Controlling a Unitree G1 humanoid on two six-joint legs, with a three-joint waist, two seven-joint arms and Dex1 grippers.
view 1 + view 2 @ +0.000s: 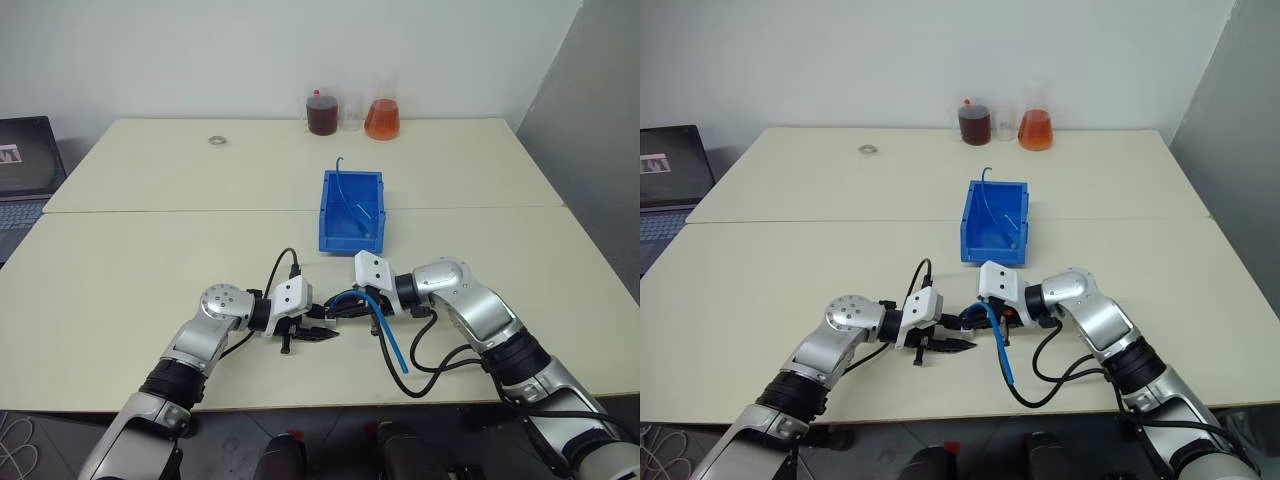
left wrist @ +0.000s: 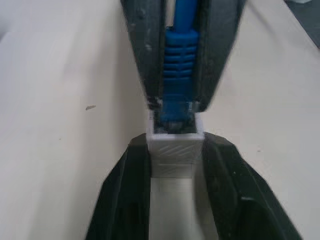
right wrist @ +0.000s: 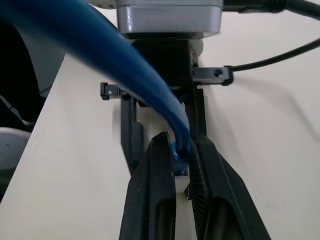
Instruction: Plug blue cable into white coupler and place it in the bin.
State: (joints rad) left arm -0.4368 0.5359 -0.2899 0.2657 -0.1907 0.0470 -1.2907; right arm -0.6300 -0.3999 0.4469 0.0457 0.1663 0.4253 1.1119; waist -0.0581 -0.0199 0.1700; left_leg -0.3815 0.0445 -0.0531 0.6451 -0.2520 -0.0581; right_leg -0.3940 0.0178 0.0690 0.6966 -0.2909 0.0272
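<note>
Right pincer (image 3: 182, 160) clamps blue cable (image 2: 178, 65), seemingly plugged into white coupler (image 2: 175, 145) between left pincer (image 2: 175, 170) fingers.

tabletop (image 1: 150, 260): bin (image 1: 352, 212) centre, flasks (image 1: 352, 116) behind at far edge | left hand (image 1: 322, 335) and right hand (image 1: 340, 308) meet in front of bin | white coupler (image 2: 175, 150) between left fingers, blue cable (image 1: 385, 335) plug in it | laptop (image 1: 25, 170) far left

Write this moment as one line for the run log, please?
stage: plugging | right tool: shut on blue cable | left tool: around white coupler | plug: in socket mouth | bin: behind, on table
</note>
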